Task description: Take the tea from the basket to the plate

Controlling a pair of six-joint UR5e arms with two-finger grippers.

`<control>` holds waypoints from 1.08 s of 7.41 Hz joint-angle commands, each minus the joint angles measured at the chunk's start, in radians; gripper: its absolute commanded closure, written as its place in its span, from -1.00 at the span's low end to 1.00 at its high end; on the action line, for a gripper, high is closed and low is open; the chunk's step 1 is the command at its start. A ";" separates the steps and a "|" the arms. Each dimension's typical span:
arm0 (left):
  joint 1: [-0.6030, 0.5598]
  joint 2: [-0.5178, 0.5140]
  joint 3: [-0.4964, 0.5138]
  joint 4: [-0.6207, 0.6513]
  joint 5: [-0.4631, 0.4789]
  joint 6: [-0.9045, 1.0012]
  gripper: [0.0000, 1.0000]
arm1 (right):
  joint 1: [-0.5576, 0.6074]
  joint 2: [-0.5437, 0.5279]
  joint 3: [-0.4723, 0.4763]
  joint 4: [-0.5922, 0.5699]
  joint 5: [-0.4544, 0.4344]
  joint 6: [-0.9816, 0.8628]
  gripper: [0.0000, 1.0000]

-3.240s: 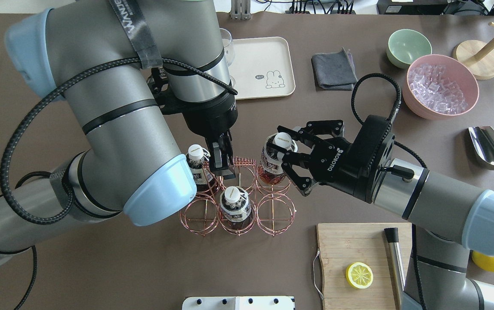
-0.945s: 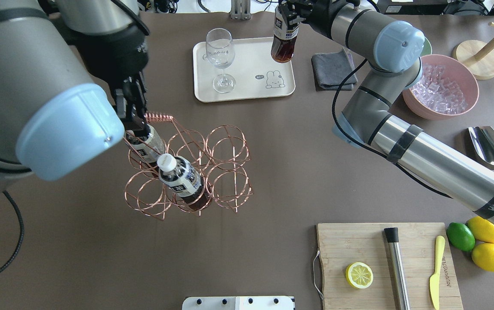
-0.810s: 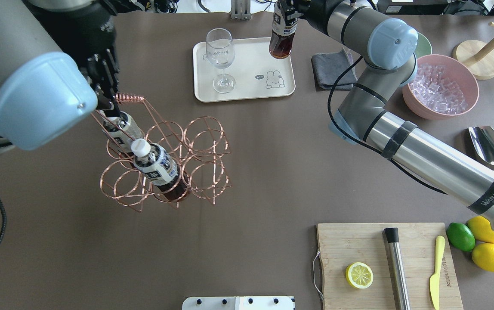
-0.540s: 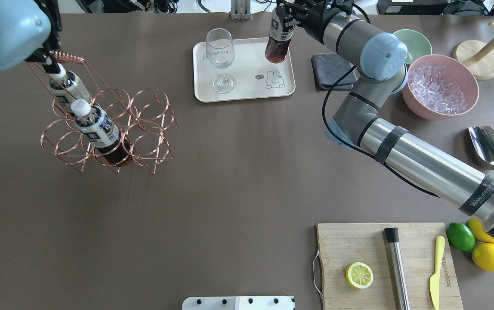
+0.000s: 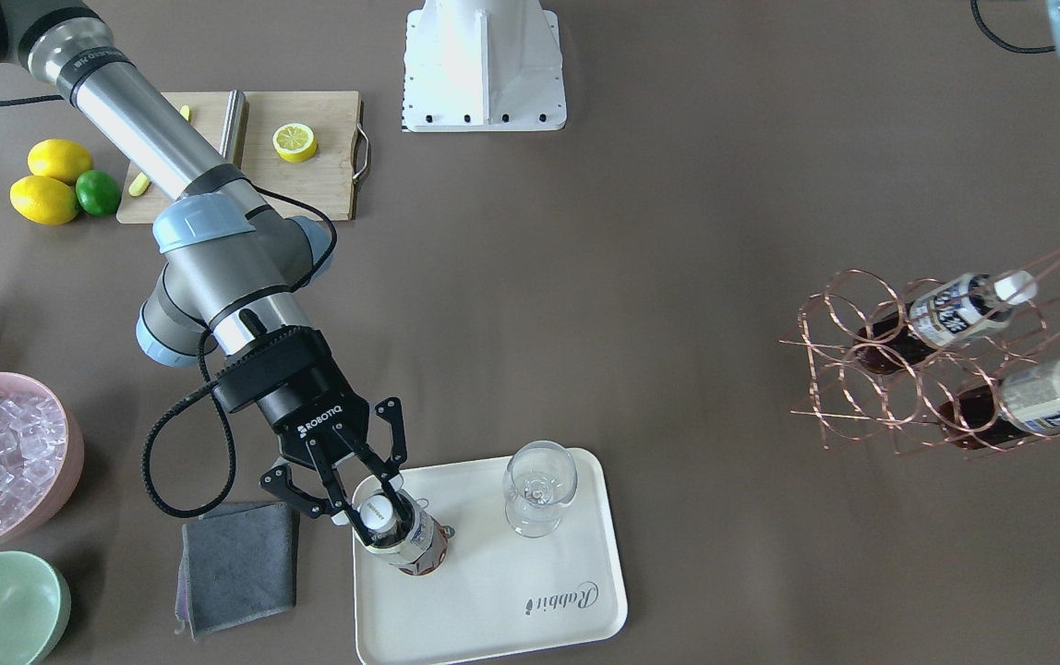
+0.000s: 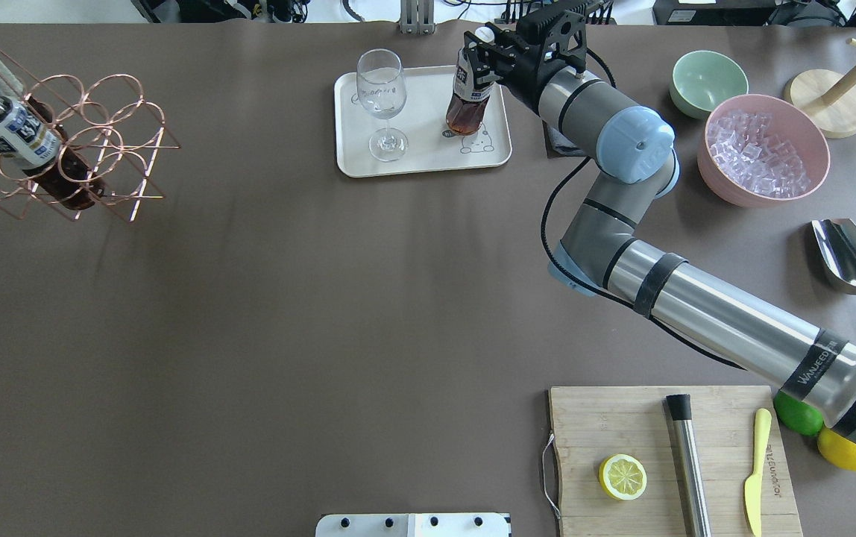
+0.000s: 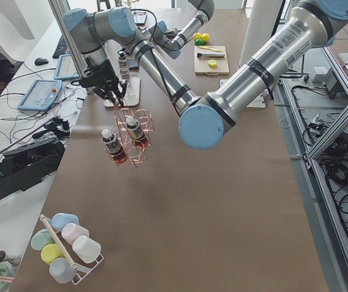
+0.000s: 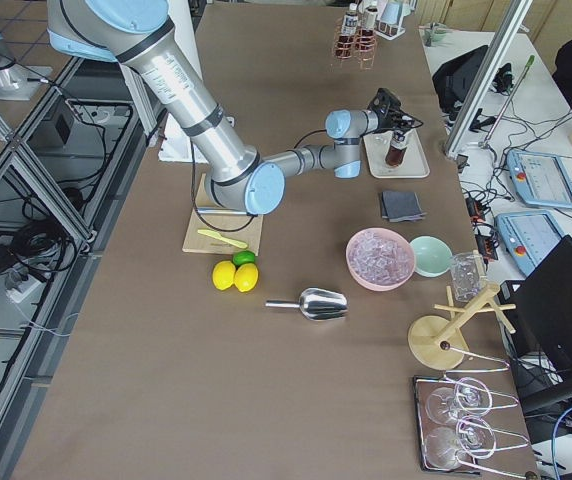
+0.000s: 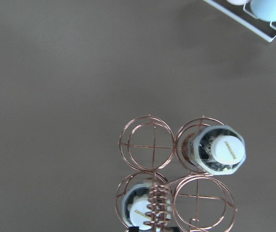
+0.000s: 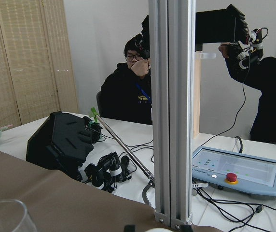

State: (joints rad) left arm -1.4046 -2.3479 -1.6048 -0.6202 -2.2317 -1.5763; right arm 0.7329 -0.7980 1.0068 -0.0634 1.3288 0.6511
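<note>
- The right jaws are closed on the tea (image 6: 465, 101) just under its white cap. The bottle stands near upright over the plate (image 6: 428, 160), at about 2 o'clock on it in the overhead view, above the printed animal.
- I cannot tell whether its base is touching the plate yet.
- To do this step well, bring the bottle straight down until the base sits flat, and open the jaws only then. A bottle gripped this high would probably topple if it were let go early or at a lean.
- Draw the jaws back toward 3 o'clock, away from the stemmed glass (image 6: 381, 97) that stands at the bottle's 9 o'clock.
- The right arm (image 6: 704, 309) reaches from 4 o'clock on the desk up to 12 o'clock, with the elbow folded beside the plate. The wrist lies roughly level, so the jaws meet the bottle from the side.
- The basket (image 6: 70, 153) hangs tilted at 10 o'clock with two more bottles in it. The left jaws are closed on its handle.
</note>
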 commanded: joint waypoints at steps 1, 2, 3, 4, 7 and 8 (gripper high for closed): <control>-0.050 0.038 0.248 -0.264 0.058 0.036 1.00 | -0.029 -0.003 0.001 0.001 -0.031 -0.004 1.00; -0.054 0.095 0.265 -0.335 0.060 0.035 1.00 | -0.029 -0.001 0.001 0.001 -0.031 -0.005 1.00; -0.074 0.126 0.291 -0.386 0.066 0.035 0.57 | -0.029 -0.001 0.007 -0.001 -0.033 -0.005 1.00; -0.067 0.131 0.287 -0.388 0.120 0.029 -0.96 | -0.029 -0.003 0.010 -0.003 -0.033 -0.007 -0.47; -0.079 0.127 0.275 -0.369 0.119 0.025 -0.97 | -0.036 -0.039 0.054 -0.004 -0.033 -0.008 -1.00; -0.114 0.124 0.273 -0.371 0.116 0.032 -0.97 | -0.040 -0.058 0.082 -0.004 -0.031 -0.008 -1.00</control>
State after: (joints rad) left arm -1.4818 -2.2203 -1.3272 -0.9947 -2.1133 -1.5503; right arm 0.6986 -0.8263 1.0461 -0.0673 1.2963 0.6429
